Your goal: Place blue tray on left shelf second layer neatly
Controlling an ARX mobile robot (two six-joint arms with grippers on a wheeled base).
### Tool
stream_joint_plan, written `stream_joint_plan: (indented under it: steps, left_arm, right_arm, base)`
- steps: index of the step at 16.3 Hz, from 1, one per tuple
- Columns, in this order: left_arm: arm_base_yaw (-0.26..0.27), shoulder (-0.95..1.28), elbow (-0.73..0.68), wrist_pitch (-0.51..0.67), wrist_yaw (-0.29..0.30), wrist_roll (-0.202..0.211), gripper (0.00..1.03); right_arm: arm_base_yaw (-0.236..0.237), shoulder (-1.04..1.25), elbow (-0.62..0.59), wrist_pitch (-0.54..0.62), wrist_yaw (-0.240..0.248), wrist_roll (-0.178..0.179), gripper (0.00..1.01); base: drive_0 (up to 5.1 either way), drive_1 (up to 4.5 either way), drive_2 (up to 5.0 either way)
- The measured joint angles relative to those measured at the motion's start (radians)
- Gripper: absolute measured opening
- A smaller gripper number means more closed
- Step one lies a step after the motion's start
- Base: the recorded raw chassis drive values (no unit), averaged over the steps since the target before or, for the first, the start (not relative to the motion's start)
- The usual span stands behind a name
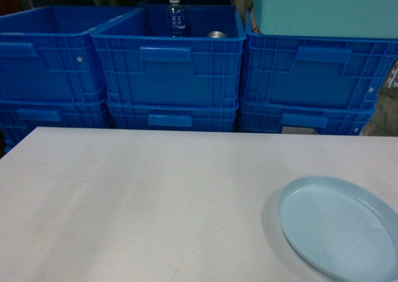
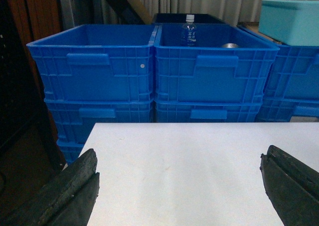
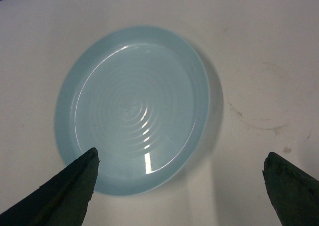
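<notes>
The blue tray (image 1: 341,228) is a pale sky-blue round dish lying flat on the white table (image 1: 137,201) at the front right. From the right wrist view the blue tray (image 3: 134,106) lies just beyond and left of my right gripper (image 3: 180,158), which hangs above it, open and holding nothing. My left gripper (image 2: 178,158) is open over bare table (image 2: 189,171), nothing between its fingers. Neither gripper appears in the head view. The left shelf is at the left edge of the left wrist view.
Dark-blue ribbed crates (image 1: 168,64) are stacked in a row behind the table's far edge; the middle one holds a water bottle (image 1: 175,15) and a can (image 1: 217,35). A teal box (image 1: 323,8) rests on the right crates. Dark furniture (image 2: 20,86) stands left of the table.
</notes>
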Motion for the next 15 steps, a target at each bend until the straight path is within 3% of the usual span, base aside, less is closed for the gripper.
stream_joint_plan:
  steps: [3, 4, 6, 8, 10, 11, 14, 15]
  left_arm:
    - [0.0, 0.0, 0.0, 0.0, 0.0, 0.0, 0.98]
    - [0.0, 0.0, 0.0, 0.0, 0.0, 0.0, 0.98]
    - [0.0, 0.0, 0.0, 0.0, 0.0, 0.0, 0.98]
    - [0.0, 0.0, 0.0, 0.0, -0.001, 0.0, 0.98]
    - [0.0, 0.0, 0.0, 0.0, 0.0, 0.0, 0.98]
    - [0.0, 0.0, 0.0, 0.0, -0.001, 0.0, 0.98]
    - [0.0, 0.0, 0.0, 0.0, 0.0, 0.0, 0.98]
    - [0.0, 0.0, 0.0, 0.0, 0.0, 0.0, 0.98]
  right_arm:
    - [0.008, 0.002, 0.003, -0.035, -0.003, 0.004, 0.98]
    - [0.024, 0.022, 0.019, -0.117, -0.031, 0.034, 0.98]
    - [0.088, 0.177, 0.099, -0.241, -0.119, 0.148, 0.98]
    - [0.091, 0.282, 0.277, -0.433, -0.191, 0.226, 0.98]
    - [0.071, 0.344, 0.419, -0.563, -0.182, 0.217, 0.98]
    - [0.036, 0.38, 0.484, -0.66, -0.154, 0.196, 0.98]
    - [0.007, 0.428, 0.524, -0.727, -0.134, 0.085, 0.98]
    - [0.008, 0.449, 0.536, -0.723, -0.132, 0.064, 0.98]
  base:
    - [0.0, 0.0, 0.0]
    - [0.0, 0.0, 0.0]
    - [0.0, 0.0, 0.0]
    - [0.0, 0.0, 0.0]
    - [0.0, 0.0, 0.0]
    - [0.0, 0.0, 0.0]
    - [0.0, 0.0, 0.0]
    - [0.0, 0.0, 0.0]
